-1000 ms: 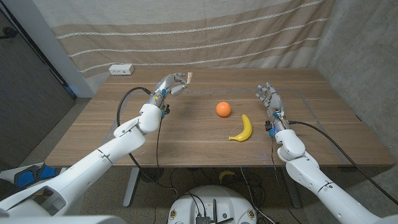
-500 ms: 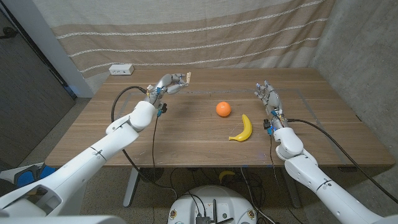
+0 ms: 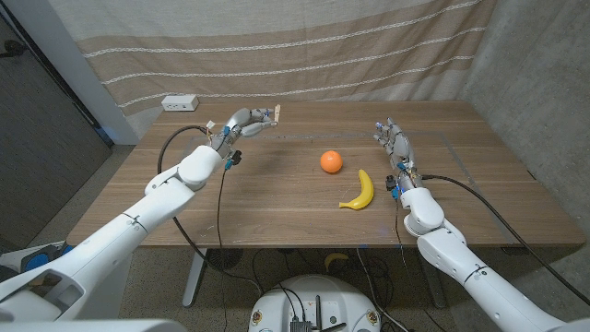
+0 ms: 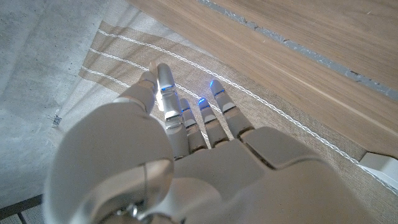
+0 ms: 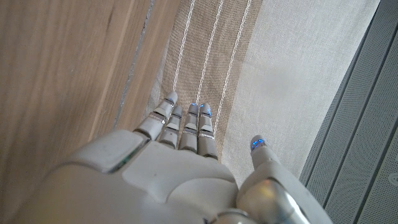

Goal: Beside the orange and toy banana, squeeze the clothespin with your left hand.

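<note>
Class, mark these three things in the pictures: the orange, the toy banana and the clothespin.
orange [image 3: 332, 161], head view, middle of its round face.
toy banana [image 3: 360, 191], head view, middle of its curved body.
clothespin [image 3: 277, 112], head view, the wooden end that sticks out past the left hand's fingers.

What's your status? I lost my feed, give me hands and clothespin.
Left hand holds clothespin above the table's far side. Right hand open, holding nothing. Orange and toy banana on the table between the hands, nothing in the way.

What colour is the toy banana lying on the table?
Yellow. The toy banana shows best in the head view, beside the orange.
</note>
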Controlling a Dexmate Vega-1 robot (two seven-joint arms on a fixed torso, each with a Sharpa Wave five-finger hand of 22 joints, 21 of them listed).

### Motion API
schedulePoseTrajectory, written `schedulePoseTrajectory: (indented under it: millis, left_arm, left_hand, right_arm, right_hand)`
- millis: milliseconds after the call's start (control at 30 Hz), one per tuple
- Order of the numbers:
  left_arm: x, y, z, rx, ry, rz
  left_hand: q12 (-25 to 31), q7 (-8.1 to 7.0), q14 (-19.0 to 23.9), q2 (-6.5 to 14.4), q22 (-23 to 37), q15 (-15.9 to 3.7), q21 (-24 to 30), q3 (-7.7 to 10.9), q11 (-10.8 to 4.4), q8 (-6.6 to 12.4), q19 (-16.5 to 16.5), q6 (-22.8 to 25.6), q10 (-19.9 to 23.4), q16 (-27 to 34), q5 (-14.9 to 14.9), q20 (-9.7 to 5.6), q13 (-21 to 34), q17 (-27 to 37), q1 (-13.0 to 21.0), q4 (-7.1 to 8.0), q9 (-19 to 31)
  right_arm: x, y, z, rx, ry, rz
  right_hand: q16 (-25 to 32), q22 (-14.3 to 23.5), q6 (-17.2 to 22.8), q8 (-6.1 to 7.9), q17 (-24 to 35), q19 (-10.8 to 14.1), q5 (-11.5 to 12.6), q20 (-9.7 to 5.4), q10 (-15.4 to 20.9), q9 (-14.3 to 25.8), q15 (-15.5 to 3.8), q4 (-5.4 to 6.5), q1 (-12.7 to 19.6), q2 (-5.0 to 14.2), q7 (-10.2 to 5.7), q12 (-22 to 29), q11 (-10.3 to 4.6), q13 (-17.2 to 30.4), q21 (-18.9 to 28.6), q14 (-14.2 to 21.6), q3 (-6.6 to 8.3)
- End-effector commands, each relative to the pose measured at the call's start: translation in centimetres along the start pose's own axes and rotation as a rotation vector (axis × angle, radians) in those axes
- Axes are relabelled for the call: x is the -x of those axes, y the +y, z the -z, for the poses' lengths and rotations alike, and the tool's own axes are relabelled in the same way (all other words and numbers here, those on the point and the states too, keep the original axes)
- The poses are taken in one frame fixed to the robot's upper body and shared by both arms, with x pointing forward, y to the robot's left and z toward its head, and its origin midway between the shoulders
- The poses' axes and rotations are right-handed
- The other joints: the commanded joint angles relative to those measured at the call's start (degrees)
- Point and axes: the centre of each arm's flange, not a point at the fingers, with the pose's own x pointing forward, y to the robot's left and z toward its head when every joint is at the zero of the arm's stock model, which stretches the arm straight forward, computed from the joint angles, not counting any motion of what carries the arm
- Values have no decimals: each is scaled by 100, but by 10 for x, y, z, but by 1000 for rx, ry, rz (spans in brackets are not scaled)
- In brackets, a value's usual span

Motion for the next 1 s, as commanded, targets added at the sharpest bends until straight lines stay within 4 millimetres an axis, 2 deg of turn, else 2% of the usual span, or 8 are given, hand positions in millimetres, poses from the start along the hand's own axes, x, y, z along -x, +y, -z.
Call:
schedulePoseTrajectory:
  millis: [33, 1000]
  left_arm:
    - [6, 15, 5, 118, -33, 57]
    - [34, 21, 8, 314, -43, 98]
  left_hand:
    - [3, -14, -46, 176, 24, -350, 34, 10, -7, 202, -34, -14, -24, -8, 32, 9, 19, 11, 152, -27, 1183]
    - [32, 3, -141, 194, 32, -358, 50, -17, 15, 319, -88, -18, -40, 5, 40, -6, 21, 4, 174, -33, 1372]
  right_arm:
    - [3, 14, -1, 4, -6, 4]
    - [24, 22, -1, 0, 6, -9]
  right_hand:
    - [-23, 19, 47, -13, 19, 28, 24, -52, 71, 24, -23, -20, 9, 164, -8, 10, -11, 17, 23, 32, 10]
    - [-28, 19, 43, -17, 22, 29, 23, -55, 67, 24, -30, -25, 7, 168, -9, 5, -3, 18, 21, 41, 11]
